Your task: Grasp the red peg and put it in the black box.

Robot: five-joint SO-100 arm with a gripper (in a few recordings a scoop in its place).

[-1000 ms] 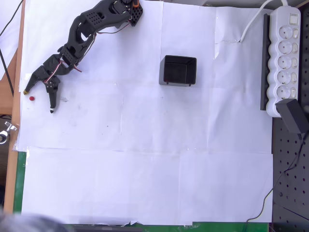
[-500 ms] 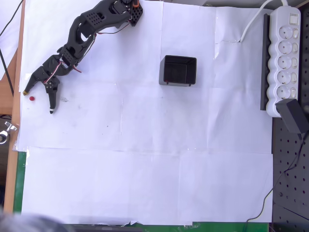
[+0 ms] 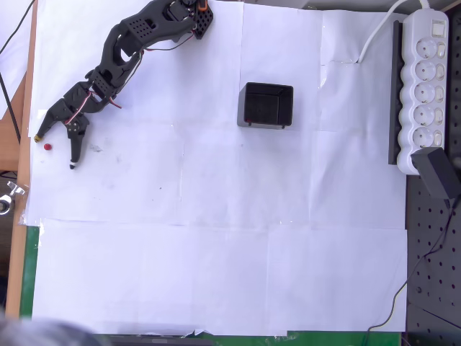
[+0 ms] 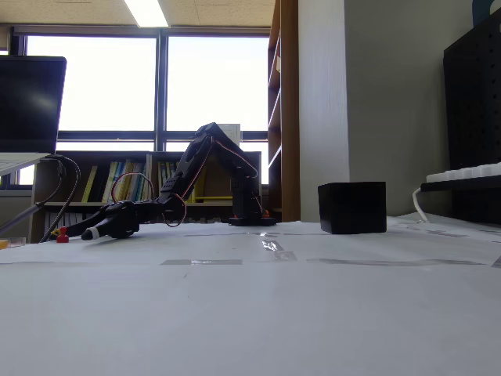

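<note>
While the red peg [image 3: 47,146] is lying loose on the white paper between the spread fingers of the gripper [image 3: 53,151], the overhead view is showing the task barely begun: nothing is being gripped, and the black box [image 3: 266,105] is waiting well apart toward 3 o'clock, with the lower fingertip now sitting slightly closer to the peg than a second ago. From the low fixed view, the gripper [image 4: 74,233] is resting flat on the table with the peg [image 4: 62,236] at its 9 o'clock tip, the box [image 4: 352,207] standing far off at 3 o'clock, so grasp, carry and drop all seem left.
</note>
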